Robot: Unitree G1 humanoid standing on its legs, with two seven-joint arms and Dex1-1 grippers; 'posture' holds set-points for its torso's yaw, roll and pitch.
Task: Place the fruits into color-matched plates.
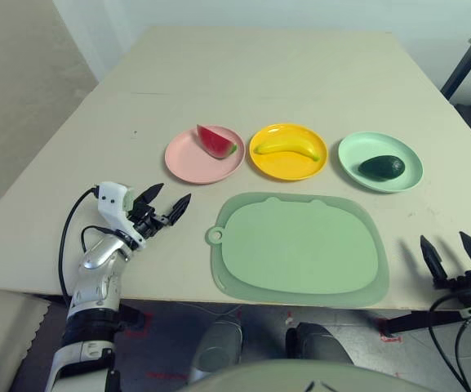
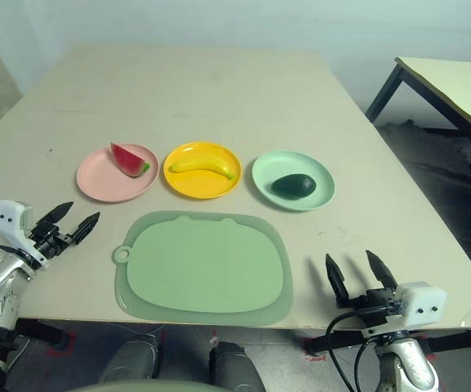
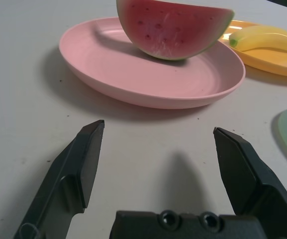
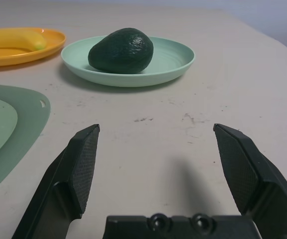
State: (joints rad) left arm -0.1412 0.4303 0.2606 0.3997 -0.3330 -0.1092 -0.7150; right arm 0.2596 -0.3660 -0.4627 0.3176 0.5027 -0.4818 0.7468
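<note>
While I've got both arms parked at the near edge of the table (image 1: 300, 65), here's how it looks from my end. All three fruits are sitting in their matching plates, which line up in a row across the middle of the table. The watermelon wedge (image 1: 217, 141) is in the pink plate (image 1: 188, 159) on the left, rind toward the banana side. The banana (image 1: 287, 148) lies across the yellow-orange plate (image 1: 288, 167) in the centre, and the avocado (image 1: 381, 167) is in the mint green plate (image 1: 357, 151) on the right.

Just in front of the plates is the pale green cutting mat (image 1: 299, 249), nothing on it.

The left gripper (image 1: 165, 204) is low over the table, near the pink plate and pointing at it, fingers spread wide and holding nothing. The right gripper (image 2: 354, 274) is at the near right, to the right of the mat, aimed toward the avocado plate, also spread wide and empty.
</note>
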